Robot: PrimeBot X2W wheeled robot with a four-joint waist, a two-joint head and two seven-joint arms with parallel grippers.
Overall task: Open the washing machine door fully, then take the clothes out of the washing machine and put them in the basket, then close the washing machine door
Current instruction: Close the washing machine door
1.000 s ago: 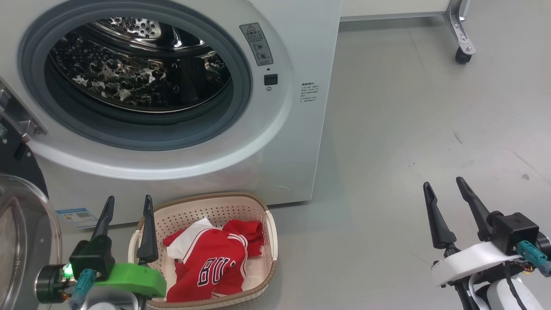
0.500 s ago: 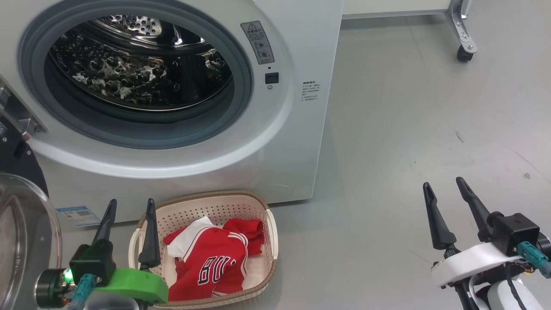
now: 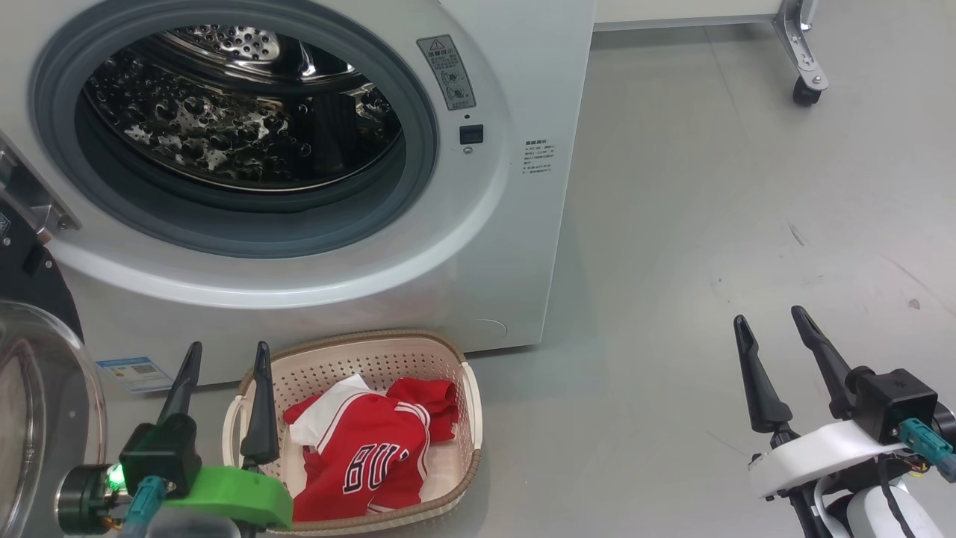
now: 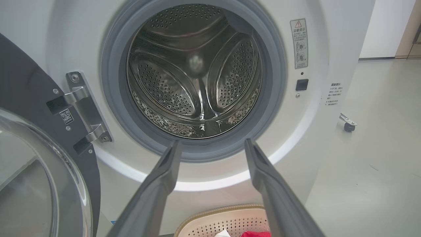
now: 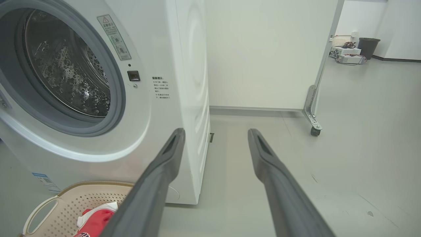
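Head view: red white-trimmed clothes (image 3: 366,448) crumpled in cream basket (image 3: 373,365); left fingers (image 3: 261,403), right fingers (image 3: 756,381) spread, empty.

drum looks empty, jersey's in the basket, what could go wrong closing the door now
1. The door hangs wide open beside the open left gripper; pushing it from there could trap the fingers against the washer.
2. The basket stands close to the washer's front, below the opening; a low arm sweep may knock it and spill the jersey.
3. A weak push may leave the door short of the latch slot.
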